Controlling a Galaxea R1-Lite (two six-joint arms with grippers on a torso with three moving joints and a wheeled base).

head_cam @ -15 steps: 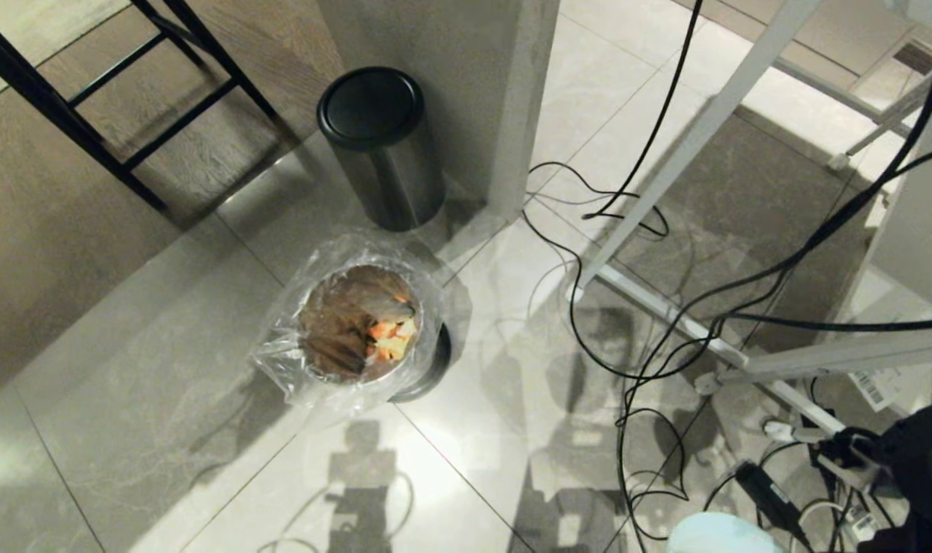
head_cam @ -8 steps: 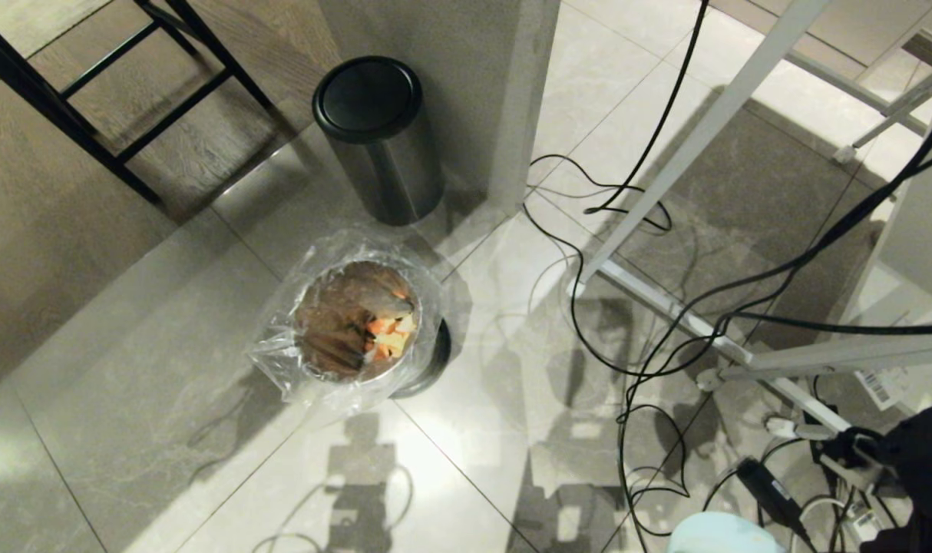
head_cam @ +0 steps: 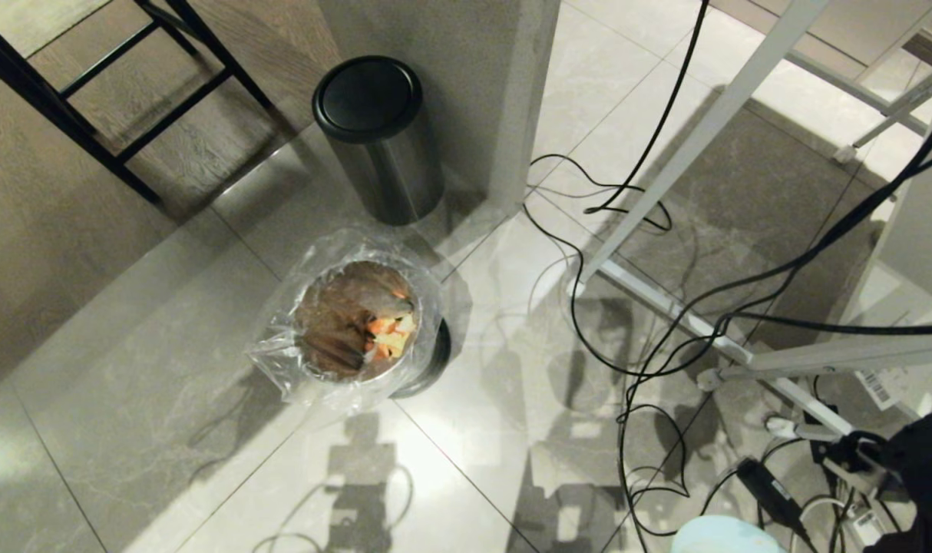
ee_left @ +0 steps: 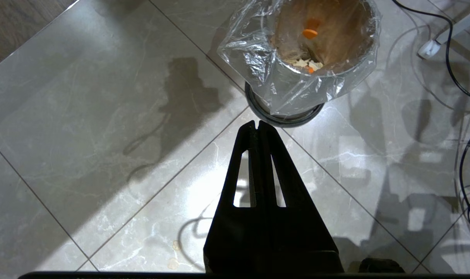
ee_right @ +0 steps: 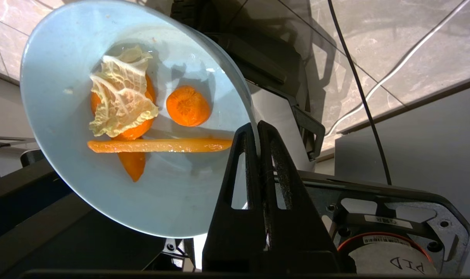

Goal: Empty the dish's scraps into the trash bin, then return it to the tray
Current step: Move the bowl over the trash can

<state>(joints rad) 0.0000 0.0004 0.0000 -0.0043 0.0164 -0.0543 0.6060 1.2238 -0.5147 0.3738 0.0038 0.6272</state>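
Note:
My right gripper (ee_right: 255,126) is shut on the rim of the pale light-blue dish (ee_right: 76,186), held near the robot's base. In it lie the scraps (ee_right: 134,112): orange slices, an orange strip and a pale cabbage leaf. An edge of the dish (head_cam: 723,536) shows at the bottom right of the head view. The trash bin (head_cam: 358,322), steel with a crinkled clear bag, stands on the floor ahead to the left, with orange and pale pieces inside. My left gripper (ee_left: 257,124) is shut and empty, well back from the trash bin (ee_left: 297,89). The tray is out of view.
A taller steel bin with a black lid (head_cam: 378,134) stands beyond the trash bin by a wall corner. Black cables (head_cam: 650,361) and white stand legs (head_cam: 665,307) cover the floor to the right. A black frame (head_cam: 90,115) stands at the far left.
The whole head view shifted slightly early in the second, so the camera moved; then it held still. Bin and dish keep their places.

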